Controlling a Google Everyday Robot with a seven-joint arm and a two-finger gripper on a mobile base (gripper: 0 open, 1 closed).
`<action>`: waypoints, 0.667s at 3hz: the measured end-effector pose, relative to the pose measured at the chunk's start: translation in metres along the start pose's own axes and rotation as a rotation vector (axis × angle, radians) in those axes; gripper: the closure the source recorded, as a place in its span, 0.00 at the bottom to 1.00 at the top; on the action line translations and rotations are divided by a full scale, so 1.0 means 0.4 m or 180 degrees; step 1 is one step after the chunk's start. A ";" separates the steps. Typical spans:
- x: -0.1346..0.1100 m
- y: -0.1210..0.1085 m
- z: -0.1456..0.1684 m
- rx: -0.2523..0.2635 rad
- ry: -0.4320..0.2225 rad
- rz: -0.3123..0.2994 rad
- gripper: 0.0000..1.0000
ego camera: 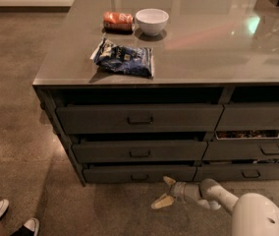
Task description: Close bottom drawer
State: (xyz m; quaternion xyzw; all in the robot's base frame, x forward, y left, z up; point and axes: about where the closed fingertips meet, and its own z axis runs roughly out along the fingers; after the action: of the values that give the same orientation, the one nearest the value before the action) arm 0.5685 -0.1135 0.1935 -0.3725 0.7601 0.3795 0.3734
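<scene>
The bottom drawer is the slim dark grey front at the foot of the wide three-drawer stack, with a small rectangular handle. It sits almost level with the drawers above, with only a thin dark gap over its top edge. My gripper is low near the floor, just in front of and right of the drawer's handle. Its two tan fingers are spread open and hold nothing. The white arm reaches in from the bottom right.
On the grey countertop lie a blue snack bag, an orange can and a white bowl. Another drawer column stands to the right, with one drawer ajar. Shoes show at the bottom left.
</scene>
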 end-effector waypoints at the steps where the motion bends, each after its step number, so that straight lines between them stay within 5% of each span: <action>1: 0.000 0.000 0.000 0.0000 0.0000 0.0000 0.00; 2: -0.006 -0.005 -0.037 0.0012 -0.0033 -0.0020 0.00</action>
State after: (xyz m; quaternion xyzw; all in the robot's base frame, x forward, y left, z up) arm 0.5669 -0.1264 0.2013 -0.3723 0.7577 0.3788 0.3793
